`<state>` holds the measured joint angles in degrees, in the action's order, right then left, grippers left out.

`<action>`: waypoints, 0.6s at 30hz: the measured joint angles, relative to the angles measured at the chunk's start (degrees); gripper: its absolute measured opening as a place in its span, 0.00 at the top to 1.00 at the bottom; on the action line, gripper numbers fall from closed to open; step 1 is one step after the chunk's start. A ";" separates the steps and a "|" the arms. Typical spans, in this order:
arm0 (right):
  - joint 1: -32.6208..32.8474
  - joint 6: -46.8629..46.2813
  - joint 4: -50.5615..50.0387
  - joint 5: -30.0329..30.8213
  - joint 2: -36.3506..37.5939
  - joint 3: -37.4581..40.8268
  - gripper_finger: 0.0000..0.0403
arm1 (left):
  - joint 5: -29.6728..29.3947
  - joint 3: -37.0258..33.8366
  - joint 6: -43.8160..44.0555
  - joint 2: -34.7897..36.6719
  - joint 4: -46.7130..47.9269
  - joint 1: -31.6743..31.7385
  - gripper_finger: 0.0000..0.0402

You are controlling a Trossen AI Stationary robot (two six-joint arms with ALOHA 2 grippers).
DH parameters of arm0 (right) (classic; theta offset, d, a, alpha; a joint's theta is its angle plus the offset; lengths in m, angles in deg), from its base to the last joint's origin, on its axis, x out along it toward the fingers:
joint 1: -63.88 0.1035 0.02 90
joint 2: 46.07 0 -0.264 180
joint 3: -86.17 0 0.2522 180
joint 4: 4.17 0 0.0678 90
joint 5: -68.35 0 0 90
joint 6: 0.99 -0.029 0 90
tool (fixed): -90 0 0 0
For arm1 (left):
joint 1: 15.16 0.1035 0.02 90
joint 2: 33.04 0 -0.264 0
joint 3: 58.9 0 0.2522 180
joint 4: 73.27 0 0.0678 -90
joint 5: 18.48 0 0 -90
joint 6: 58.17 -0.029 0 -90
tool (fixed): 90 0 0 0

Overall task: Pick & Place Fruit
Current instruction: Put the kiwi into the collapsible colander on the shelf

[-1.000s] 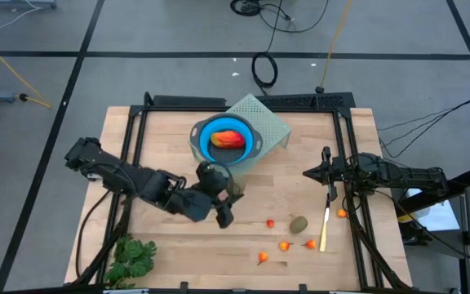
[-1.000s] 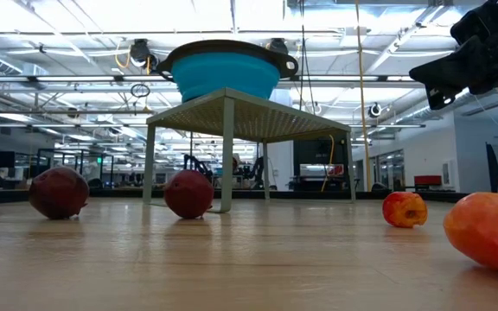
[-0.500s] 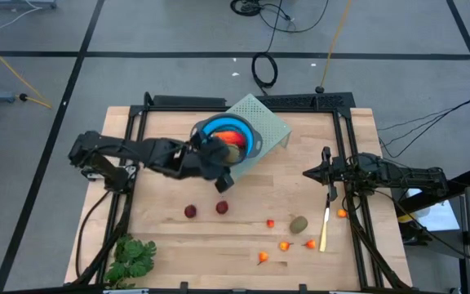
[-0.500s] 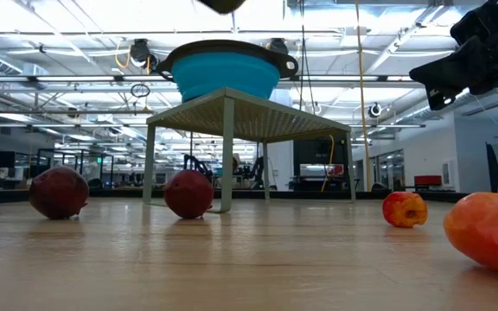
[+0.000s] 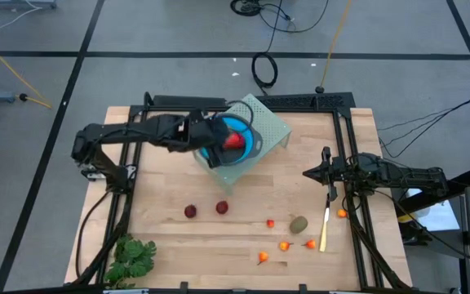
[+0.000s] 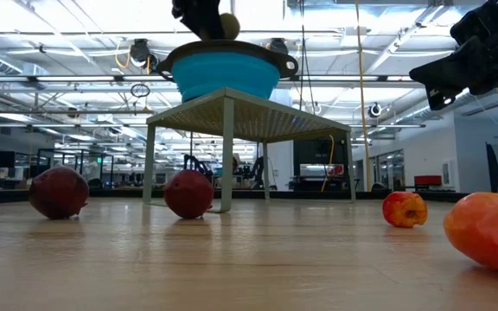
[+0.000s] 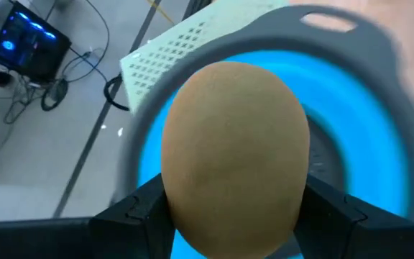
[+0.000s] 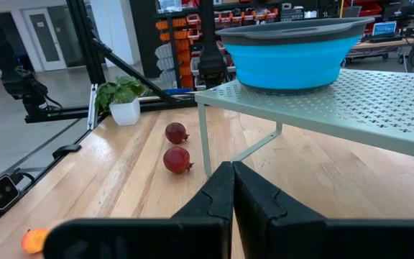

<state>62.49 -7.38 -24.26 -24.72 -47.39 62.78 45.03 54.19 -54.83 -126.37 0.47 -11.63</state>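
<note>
Overhead, the left gripper (image 5: 216, 145) hangs above the blue bowl (image 5: 250, 144) on the perforated stand (image 5: 273, 124). Low down, two dark-red balls (image 6: 188, 193) lie beside its leg. Wristward, left fingers (image 7: 131, 213) clamp an olive-brown oval (image 7: 234, 158); right fingers (image 8: 214, 198) are pressed together, empty.

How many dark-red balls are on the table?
2: one dark-red ball and a second dark-red ball lie side by side on the wooden table, in front of the raised blue bowl.

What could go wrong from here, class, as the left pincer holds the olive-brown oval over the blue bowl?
1. The bowl sits raised on a perforated stand, so the olive-brown oval might bounce out.
2. The left pincer hangs close above the rim and could knock it.
3. A red-orange piece already inside could deflect it.
</note>
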 joint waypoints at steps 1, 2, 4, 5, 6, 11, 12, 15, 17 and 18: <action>-0.01 0.00 0.00 0.00 0.00 -0.01 1.00 | 0.59 0.00 -1.36 -0.01 0.01 0.93 0.46; 0.00 0.00 -0.02 0.00 0.02 0.00 1.00 | 1.17 0.00 -2.60 -0.01 0.00 1.86 0.46; -0.01 0.00 -0.02 0.00 0.00 0.00 1.00 | 1.70 0.00 -3.86 -0.02 -0.05 3.46 0.46; -0.01 0.00 -0.02 0.00 0.01 -0.02 1.00 | 2.15 0.00 -3.89 -0.18 -0.11 4.14 0.46; -0.02 0.00 -0.02 0.00 0.01 -0.01 1.00 | 2.60 0.00 -3.92 -0.38 -0.15 4.68 0.46; 0.00 0.00 -0.21 0.06 0.00 0.00 1.00 | 5.81 0.00 -5.69 -1.00 -0.16 5.77 0.46; -0.02 0.00 -0.34 0.09 0.00 -0.01 1.00 | 6.08 0.00 -6.19 -1.06 -0.04 5.77 0.46; -0.02 0.00 -0.86 0.13 0.01 -0.01 1.00 | 7.17 -0.02 -7.19 -1.32 -0.03 5.73 0.46; -0.02 0.01 -1.35 0.17 0.00 -0.01 1.00 | 8.62 -0.02 -7.29 -1.22 -0.13 5.73 0.46; -0.02 0.00 -1.64 0.17 0.01 -0.02 1.00 | 8.94 -0.02 -6.91 -1.21 -0.12 5.70 0.46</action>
<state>62.47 -7.38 -25.90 -24.54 -47.39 62.77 53.96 54.17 -61.74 -127.58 0.35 -5.93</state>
